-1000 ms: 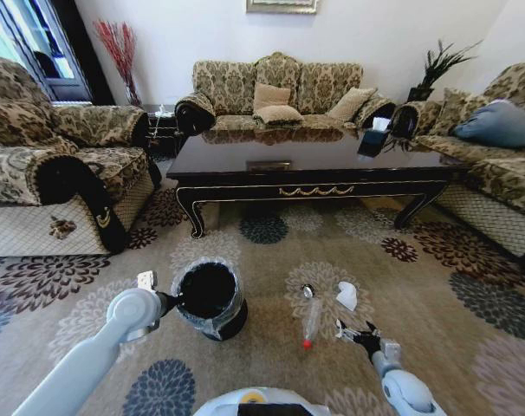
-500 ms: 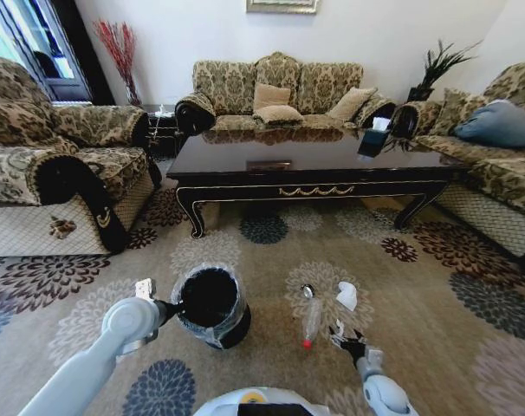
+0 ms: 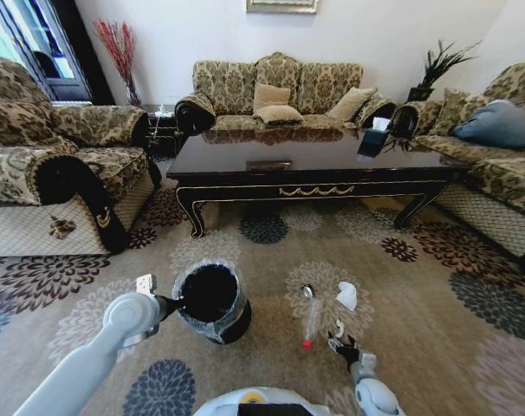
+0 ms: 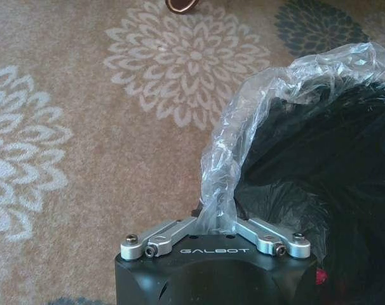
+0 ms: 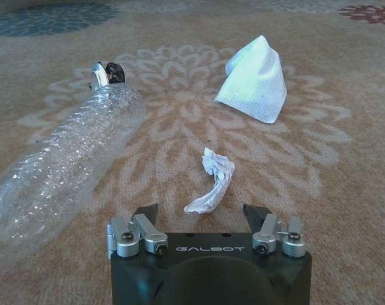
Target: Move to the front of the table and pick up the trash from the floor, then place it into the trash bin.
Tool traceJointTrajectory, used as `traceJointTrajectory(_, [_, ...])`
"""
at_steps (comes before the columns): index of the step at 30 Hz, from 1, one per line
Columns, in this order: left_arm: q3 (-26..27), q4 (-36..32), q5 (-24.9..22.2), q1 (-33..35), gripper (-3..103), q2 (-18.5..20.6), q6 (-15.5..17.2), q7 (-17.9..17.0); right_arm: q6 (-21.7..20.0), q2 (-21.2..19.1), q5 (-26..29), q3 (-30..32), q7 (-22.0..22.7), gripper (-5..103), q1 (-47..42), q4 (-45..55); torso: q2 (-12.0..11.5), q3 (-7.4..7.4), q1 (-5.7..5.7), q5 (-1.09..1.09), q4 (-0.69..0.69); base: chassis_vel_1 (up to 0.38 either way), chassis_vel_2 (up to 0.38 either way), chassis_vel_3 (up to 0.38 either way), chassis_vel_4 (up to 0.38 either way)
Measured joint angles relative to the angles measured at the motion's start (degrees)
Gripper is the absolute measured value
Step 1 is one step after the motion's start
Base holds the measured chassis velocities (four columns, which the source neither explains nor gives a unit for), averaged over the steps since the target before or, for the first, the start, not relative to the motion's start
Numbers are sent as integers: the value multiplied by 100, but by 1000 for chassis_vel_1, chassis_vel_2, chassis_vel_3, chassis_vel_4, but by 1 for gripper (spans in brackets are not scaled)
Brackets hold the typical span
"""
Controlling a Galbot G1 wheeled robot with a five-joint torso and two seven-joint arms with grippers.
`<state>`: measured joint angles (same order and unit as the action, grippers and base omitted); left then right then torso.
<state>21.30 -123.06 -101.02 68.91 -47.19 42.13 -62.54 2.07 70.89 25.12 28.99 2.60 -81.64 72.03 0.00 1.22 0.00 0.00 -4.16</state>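
Note:
The trash lies on the flower-patterned floor (image 3: 436,303) in front of the dark table (image 3: 245,185): a clear bottle (image 3: 311,319) (image 5: 59,171) with a red cap, a folded white paper (image 3: 346,295) (image 5: 256,79), a small twisted paper scrap (image 3: 339,329) (image 5: 211,181) and a tiny round piece (image 3: 307,291) (image 5: 107,73). My right gripper (image 3: 340,344) (image 5: 201,213) is open, low over the carpet, with the scrap just beyond its fingertips. The black trash bin (image 3: 209,300) (image 4: 319,190) stands to the left. My left gripper (image 3: 171,305) (image 4: 218,219) is shut on its liner-covered rim.
Patterned sofas (image 3: 280,91) ring the table on three sides, with an armchair (image 3: 55,182) at the left. A tissue box (image 3: 375,139) sits on the table top. Open carpet spreads to the right of the trash.
My right arm has drawn leftward and nearer to me, bringing its gripper down close behind the small scrap. The left arm and the bin have barely shifted.

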Motion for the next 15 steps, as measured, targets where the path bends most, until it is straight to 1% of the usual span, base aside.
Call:
traceJointTrajectory(2, [2,32,2,5,0,-15,0,2,47,33,-29,13,36,68,6,-8,0,0,0,-1,0,0,0,0,0])
traceJointTrajectory(4, [5,41,5,15,0,-21,0,4,49,40,-23,17,50,68,6,-5,0,0,0,-1,0,0,0,0,0])
traceJointTrajectory(7, [5,48,12,35,0,-37,0,10,48,66,0,34,88,51,8,12,0,0,0,-1,1,0,0,0,0])
traceJointTrajectory(8, [5,48,12,35,0,-37,0,10,48,66,0,34,88,51,8,12,0,0,0,-1,1,0,0,0,0])
traceJointTrajectory(9, [-1,48,20,26,0,-42,1,11,35,75,-2,35,102,46,0,50,0,0,0,0,1,0,0,0,0])
traceJointTrajectory(10, [-3,48,24,23,0,-43,1,11,29,79,-4,36,108,46,-4,69,0,0,0,0,0,0,0,0,0])
traceJointTrajectory(13, [-32,48,42,17,0,-47,0,13,-32,105,-2,34,148,30,-31,203,0,0,0,-1,0,0,0,0,0])
traceJointTrajectory(14, [-32,48,42,17,0,-47,0,13,-32,105,-2,34,148,30,-31,203,0,0,0,-1,0,0,0,0,0])
traceJointTrajectory(15, [-38,48,45,18,0,-49,0,13,-42,108,-2,33,154,25,-32,217,0,0,0,0,1,0,0,0,0])
